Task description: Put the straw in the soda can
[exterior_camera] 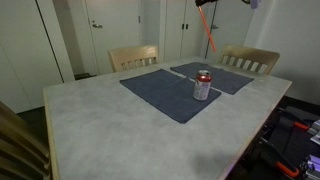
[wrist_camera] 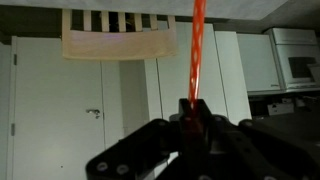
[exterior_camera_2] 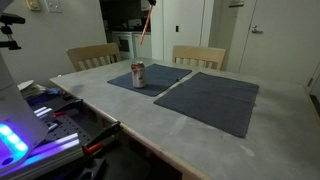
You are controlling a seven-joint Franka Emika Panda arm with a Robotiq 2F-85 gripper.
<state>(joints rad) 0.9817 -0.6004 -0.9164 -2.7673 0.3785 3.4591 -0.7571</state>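
The soda can [exterior_camera: 202, 85] is red with white markings and a silver top, but its lettering is too small to read from here. It stands upright on the nearer of two dark blue placemats [exterior_camera: 165, 92], close to the edge that faces the second placemat [exterior_camera_2: 215, 100], on a pale marbled table [exterior_camera: 120, 125]. Two light wooden chairs [exterior_camera: 133, 57] [exterior_camera: 250, 60] are pushed in at the far side, with white doors [exterior_camera: 112, 25] behind them. In an exterior view, gear with a blue glow [exterior_camera_2: 12, 140] sits beside the table.

The straw [exterior_camera: 208, 35] hangs in the air above the can, slightly tilted, with its lower end clear of the silver top. The arm reaches in from overhead, mostly out of sight. The wrist view, which is turned upside down, shows the black gripper [wrist_camera: 190, 112] pressed together on one end of the straw, which runs straight away from the fingers [wrist_camera: 150, 140].
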